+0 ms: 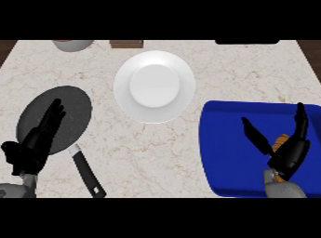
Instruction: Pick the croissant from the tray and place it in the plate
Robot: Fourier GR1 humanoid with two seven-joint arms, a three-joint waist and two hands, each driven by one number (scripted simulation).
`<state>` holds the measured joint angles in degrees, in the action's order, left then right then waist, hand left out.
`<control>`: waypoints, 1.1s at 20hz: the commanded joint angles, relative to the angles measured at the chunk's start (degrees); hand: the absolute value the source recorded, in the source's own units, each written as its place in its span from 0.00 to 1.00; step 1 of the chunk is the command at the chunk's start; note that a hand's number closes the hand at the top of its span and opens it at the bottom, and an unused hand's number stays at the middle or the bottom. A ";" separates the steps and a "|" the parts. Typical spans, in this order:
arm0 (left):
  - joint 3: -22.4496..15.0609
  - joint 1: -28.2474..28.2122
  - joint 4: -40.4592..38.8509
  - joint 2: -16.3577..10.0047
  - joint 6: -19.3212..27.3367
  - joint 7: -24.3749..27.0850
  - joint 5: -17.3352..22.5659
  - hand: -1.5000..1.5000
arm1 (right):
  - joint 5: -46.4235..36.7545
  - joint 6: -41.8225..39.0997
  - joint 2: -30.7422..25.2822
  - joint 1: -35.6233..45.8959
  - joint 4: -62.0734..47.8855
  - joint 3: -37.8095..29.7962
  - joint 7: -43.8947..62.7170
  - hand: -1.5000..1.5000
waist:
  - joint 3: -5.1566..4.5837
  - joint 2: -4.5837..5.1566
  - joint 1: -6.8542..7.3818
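Note:
A blue tray [224, 139] lies at the right of the counter. My right hand [286, 151] is over it with fingers and thumb spread wide, and a small orange-brown bit of the croissant [279, 141] shows between thumb and fingers; most of it is hidden by the hand. The fingers are not curled round it. A white plate [154, 86] sits in the middle of the counter, left of and beyond the tray, with nothing on it. My left hand [36, 142] rests open at the lower left, fingers up, over a dark pan.
A dark frying pan [70, 104] with a black handle [87, 174] lies at the left. At the counter's far edge stand a grey bowl [72, 44], a brown block [126, 44] and a black object [247, 42].

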<state>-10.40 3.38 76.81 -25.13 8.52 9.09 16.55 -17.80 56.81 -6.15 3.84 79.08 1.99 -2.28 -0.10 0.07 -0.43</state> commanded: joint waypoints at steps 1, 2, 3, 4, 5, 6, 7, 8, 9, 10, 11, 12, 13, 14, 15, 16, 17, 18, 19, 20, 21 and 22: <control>0.81 -0.20 -3.27 0.82 -2.15 1.99 0.12 0.50 | -9.97 7.67 1.29 -6.34 4.17 1.84 6.13 0.00 | -0.06 -0.18 -0.31; -0.08 -0.47 -1.34 1.15 -1.13 1.13 -0.89 0.50 | -14.92 7.77 1.78 -7.46 7.67 3.22 11.83 0.00 | -0.11 -0.28 -0.30; 2.46 1.42 -0.07 -0.93 -2.48 -1.52 1.03 0.50 | -14.70 7.04 2.00 -11.08 8.32 2.53 9.96 0.00 | -0.02 -0.25 -0.24; -0.36 -2.85 1.23 1.63 -0.30 1.52 -1.27 0.50 | -18.67 4.25 0.98 -13.61 11.65 2.75 15.73 0.00 | -0.12 -0.38 -0.27; 0.20 -1.85 0.66 0.90 -0.08 2.03 -1.84 0.50 | -20.27 1.68 0.06 -16.07 11.60 2.17 17.64 0.00 | -0.18 -0.34 -0.52; 0.52 -0.79 -1.05 1.25 -0.07 1.05 -1.62 0.50 | -23.01 -0.76 0.30 -15.80 12.14 1.39 22.16 0.00 | -0.20 -0.17 -0.48; 1.04 -0.83 -1.89 0.98 -1.88 2.57 -0.89 0.50 | -26.09 -3.46 0.71 -15.81 12.81 1.55 25.61 0.00 | -0.23 -0.08 -0.27; 1.34 -0.82 -1.61 0.40 -2.30 2.68 -0.81 0.50 | -25.87 -6.24 -0.45 -18.07 12.48 0.87 26.72 0.00 | -0.21 -0.08 -0.32; 1.57 2.21 -1.76 0.89 -1.12 1.01 -1.04 0.50 | -28.59 -9.73 0.05 -16.01 12.67 1.11 31.12 0.00 | -0.28 0.08 -0.31; 0.39 0.49 -1.42 1.45 -0.16 0.84 -2.14 0.50 | -30.27 -12.78 -0.33 -17.18 14.08 1.38 34.00 0.00 | -0.29 0.02 -0.13; 0.30 1.11 -1.49 2.15 -0.10 -0.01 -1.65 0.50 | -31.00 -16.74 -1.67 -17.70 15.94 1.27 36.88 0.00 | -0.31 0.01 -0.31; 1.53 -0.55 -2.21 0.82 -1.87 2.11 -0.87 0.50 | -32.43 -19.57 -0.74 -16.95 16.62 1.87 40.61 0.00 | -0.33 0.05 0.37; 0.19 1.10 -0.17 1.28 -0.96 -1.18 -1.50 0.50 | -33.40 -21.87 -1.50 -19.97 16.61 2.60 41.66 0.00 | -0.20 -0.06 -0.08; 1.84 0.90 -2.05 1.29 -1.64 0.96 -0.52 0.50 | -35.42 -24.75 -0.72 -20.05 18.97 3.62 45.47 0.00 | -0.27 0.01 -0.01; 0.32 0.35 1.18 1.86 0.04 -1.38 -1.61 0.50 | -35.11 -29.40 -2.22 -19.01 22.48 2.91 49.15 0.00 | -0.16 -0.20 0.35; 0.80 1.53 -1.80 1.96 -1.17 0.21 -1.87 0.50 | -36.93 -31.40 -1.53 -18.53 24.10 3.32 52.39 0.00 | -0.11 -0.05 0.05; 0.53 -0.80 -0.05 2.31 -0.14 0.90 -2.74 0.50 | -38.02 -33.48 -0.42 -18.73 28.48 4.54 55.41 0.00 | -0.05 -0.17 0.33; 1.56 2.27 -0.76 1.84 -1.78 -1.53 -1.21 0.50 | -36.90 -36.69 -0.69 -14.19 26.17 3.47 57.57 0.00 | -0.01 -0.04 0.46; 1.66 -1.01 1.45 1.02 -1.45 -0.89 -2.09 0.50 | -36.37 -37.06 -0.41 -17.25 27.82 3.77 57.86 0.00 | 0.04 -0.16 0.50; 1.55 2.05 -3.51 2.18 -2.17 0.27 -2.85 0.50 | -36.25 -41.19 -1.30 -13.84 30.17 2.61 61.62 0.00 | 0.01 -0.04 0.20; 0.01 1.33 1.50 4.49 1.54 -2.48 -3.64 0.50 | -35.02 -43.29 -2.32 -14.90 30.27 1.67 62.43 0.00 | 0.05 -0.14 0.34; 2.23 -0.13 -1.17 1.97 -2.60 0.56 -2.17 0.50 | -34.34 -46.79 -4.30 -12.96 31.56 -0.20 64.28 0.00 | 0.03 -0.09 0.44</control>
<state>-9.20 4.04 76.21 -22.89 7.43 8.70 14.26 -52.72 20.05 -8.01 -11.70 106.20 4.11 53.66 -0.12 -0.02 -0.14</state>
